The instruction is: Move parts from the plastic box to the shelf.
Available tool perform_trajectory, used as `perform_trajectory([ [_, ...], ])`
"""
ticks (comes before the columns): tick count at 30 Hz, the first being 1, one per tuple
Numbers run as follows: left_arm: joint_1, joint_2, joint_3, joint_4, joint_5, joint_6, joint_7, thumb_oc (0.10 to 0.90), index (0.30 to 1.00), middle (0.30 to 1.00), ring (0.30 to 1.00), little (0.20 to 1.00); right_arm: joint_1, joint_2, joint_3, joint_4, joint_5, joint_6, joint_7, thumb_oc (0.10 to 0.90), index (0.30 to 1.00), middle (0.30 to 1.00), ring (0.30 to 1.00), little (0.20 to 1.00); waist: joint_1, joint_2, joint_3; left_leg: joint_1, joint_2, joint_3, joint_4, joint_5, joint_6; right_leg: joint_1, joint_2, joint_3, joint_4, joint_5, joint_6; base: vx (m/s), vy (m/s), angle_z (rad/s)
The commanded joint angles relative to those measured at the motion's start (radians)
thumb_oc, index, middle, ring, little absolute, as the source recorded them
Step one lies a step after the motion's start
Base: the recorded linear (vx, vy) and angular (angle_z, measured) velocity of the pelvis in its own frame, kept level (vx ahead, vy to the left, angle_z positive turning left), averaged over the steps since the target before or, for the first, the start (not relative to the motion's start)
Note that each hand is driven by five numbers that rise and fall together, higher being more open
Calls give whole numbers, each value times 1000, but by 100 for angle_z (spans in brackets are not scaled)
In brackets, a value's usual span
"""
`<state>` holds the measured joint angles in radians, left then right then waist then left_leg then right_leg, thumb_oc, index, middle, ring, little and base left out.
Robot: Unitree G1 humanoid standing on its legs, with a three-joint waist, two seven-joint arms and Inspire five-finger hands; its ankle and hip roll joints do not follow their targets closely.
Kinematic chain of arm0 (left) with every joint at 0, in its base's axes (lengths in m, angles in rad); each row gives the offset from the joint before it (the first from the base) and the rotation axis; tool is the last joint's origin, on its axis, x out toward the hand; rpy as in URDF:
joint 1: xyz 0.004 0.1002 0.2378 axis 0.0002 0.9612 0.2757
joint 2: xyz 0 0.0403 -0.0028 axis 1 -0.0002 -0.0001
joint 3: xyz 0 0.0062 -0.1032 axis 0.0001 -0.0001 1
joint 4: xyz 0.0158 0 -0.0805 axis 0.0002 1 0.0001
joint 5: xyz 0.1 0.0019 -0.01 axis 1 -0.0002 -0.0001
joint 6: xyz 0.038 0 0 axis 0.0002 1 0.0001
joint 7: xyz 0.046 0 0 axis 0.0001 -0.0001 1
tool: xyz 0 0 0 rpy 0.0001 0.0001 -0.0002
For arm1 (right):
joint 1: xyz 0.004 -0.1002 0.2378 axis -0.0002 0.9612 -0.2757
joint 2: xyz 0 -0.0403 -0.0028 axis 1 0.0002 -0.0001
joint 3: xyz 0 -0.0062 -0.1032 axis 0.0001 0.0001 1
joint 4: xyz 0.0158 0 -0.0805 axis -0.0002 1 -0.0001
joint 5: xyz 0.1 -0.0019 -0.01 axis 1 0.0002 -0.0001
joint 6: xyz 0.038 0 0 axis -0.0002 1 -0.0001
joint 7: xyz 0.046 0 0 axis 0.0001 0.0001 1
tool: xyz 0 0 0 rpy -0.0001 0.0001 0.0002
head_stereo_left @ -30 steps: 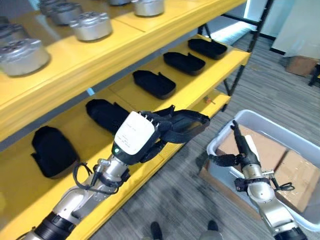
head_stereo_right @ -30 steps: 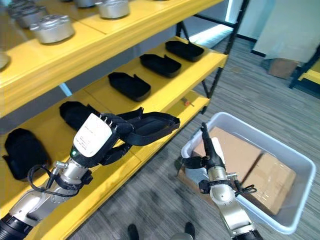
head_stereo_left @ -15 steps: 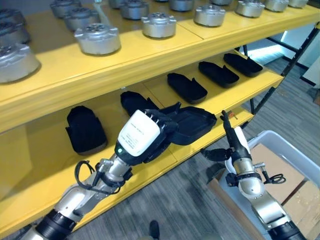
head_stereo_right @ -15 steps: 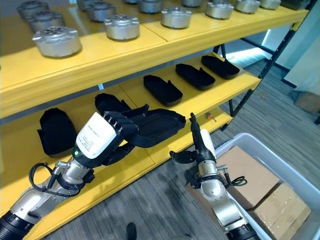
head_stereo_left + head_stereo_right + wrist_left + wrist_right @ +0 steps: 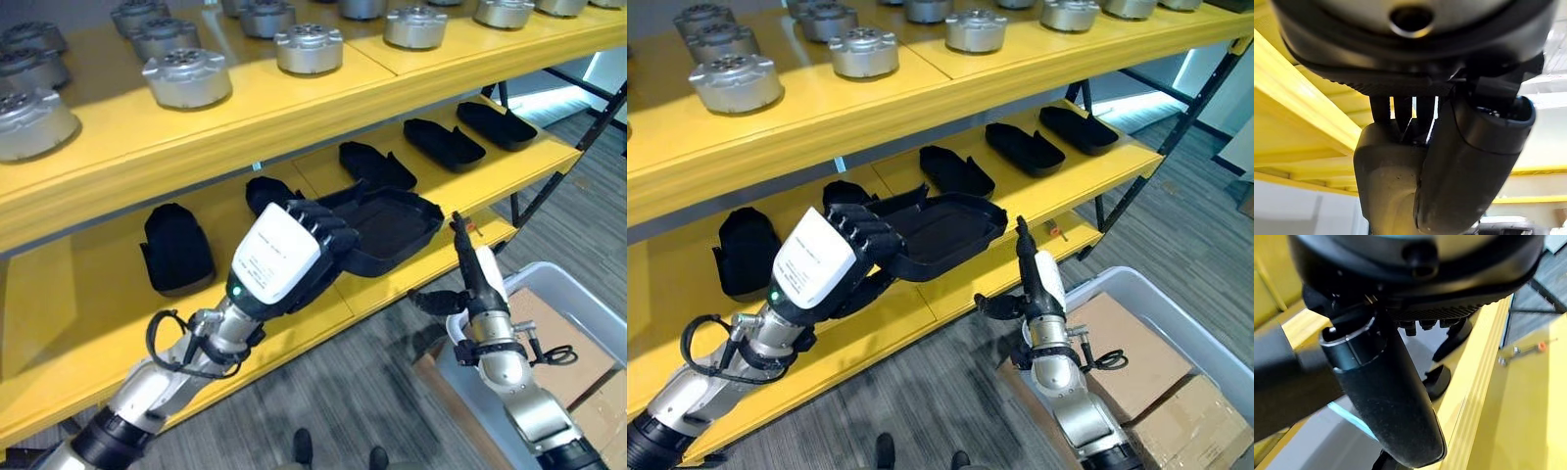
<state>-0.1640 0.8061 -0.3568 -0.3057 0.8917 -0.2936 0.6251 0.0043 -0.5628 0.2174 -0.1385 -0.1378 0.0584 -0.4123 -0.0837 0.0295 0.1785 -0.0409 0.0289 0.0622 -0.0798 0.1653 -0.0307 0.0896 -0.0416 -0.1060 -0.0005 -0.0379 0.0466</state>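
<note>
My left hand (image 5: 284, 259) has its fingers clenched around a black tray part (image 5: 387, 227) over the yellow shelf (image 5: 323, 304); my right hand (image 5: 475, 284) fingers are released, straight.

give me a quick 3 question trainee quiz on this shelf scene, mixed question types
1. True or false: the left hand grips a shallow black moulded plastic tray part.
2. What lines the top yellow shelf?
A. round silver metal parts
B. cardboard cartons
C. blue bins
3. Fill in: the right hand has its fingers ____ and holds nothing.

Key
1. true
2. A
3. straight
</note>
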Motion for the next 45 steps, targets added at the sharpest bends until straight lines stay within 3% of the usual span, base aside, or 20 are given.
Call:
perform_trajectory([
  [1,-111,-27,118,-106,-5,19,189,400,300,300,300,300,-60,-36,-61,-138,-87,-71,-121,900,1000,1000,1000,1000,-51,-55,-47,60,16,265,197,-269,18,-26,-20,-31,38,-3,38,-110,11,106],
  [4,-142,-16,97,-138,39,130,204,400,300,300,300,300,-57,-49,-53,-127,-116,-93,-136,900,1000,1000,1000,1000,-78,-55,-38,71,76,270,230,-286,1,-36,-41,-30,58,-11,38,-96,104,66],
  [6,-153,-5,98,-143,31,167,197,400,300,300,300,300,-59,-64,-53,-123,-118,-107,-130,900,1000,1000,1000,1000,-84,-54,-43,76,104,267,229,-262,-10,-44,-47,-21,60,-9,34,-40,117,0],
  [11,-149,6,120,-135,41,254,229,400,300,300,300,300,-58,-113,-74,-104,-88,-165,-118,900,1000,1000,1000,1000,-101,-33,-57,115,250,225,221,-96,-89,-51,-63,6,62,-14,22,-44,217,-4],
  [14,-135,-9,133,-125,53,278,267,400,300,300,300,300,-59,-126,-88,-100,-98,-193,-140,900,1000,1000,1000,1000,-106,-18,-54,133,242,215,177,-102,-89,-57,-82,17,73,-12,34,-71,270,-4],
  [19,-154,-42,119,-114,81,276,321,400,300,300,300,300,-63,-113,-101,-125,-159,-129,-184,900,1000,1000,1000,1000,-110,-14,-49,168,195,249,86,-179,-73,-54,-139,2,82,8,84,-86,234,30],
  [20,-169,-44,108,-112,73,271,313,400,300,300,300,300,-58,-106,-107,-128,-158,-114,-190,900,1000,1000,1000,1000,-105,-17,-52,177,179,243,55,-184,-67,-49,-157,-7,77,15,107,-102,271,45],
  [23,-179,-44,91,-114,70,267,297,400,300,300,300,300,-50,-94,-111,-144,-167,-78,-189,900,1000,1000,1000,1000,-89,-25,-53,181,169,230,21,-174,-64,-36,-175,-32,72,17,126,-64,126,32],
  [31,-115,-40,101,-110,96,278,327,400,300,300,300,300,-54,-81,-95,-139,-178,-63,-172,900,1000,1000,1000,1000,-43,-50,-54,174,153,223,24,-183,-52,-4,-191,-74,48,18,135,-22,34,29],
  [40,-48,-28,167,-16,111,398,409,400,300,300,300,300,-80,-89,-76,-114,-185,-95,-177,900,1000,1000,1000,1000,1,-64,-57,165,157,214,32,-180,-57,18,-190,-95,31,16,132,1,5,6],
  [45,39,-34,256,83,102,354,499,400,300,300,300,300,-71,-85,-89,-94,-193,-90,-180,900,1000,1000,1000,1000,27,-72,-60,161,158,201,34,-179,-58,29,-191,-108,26,13,129,6,3,2],
])
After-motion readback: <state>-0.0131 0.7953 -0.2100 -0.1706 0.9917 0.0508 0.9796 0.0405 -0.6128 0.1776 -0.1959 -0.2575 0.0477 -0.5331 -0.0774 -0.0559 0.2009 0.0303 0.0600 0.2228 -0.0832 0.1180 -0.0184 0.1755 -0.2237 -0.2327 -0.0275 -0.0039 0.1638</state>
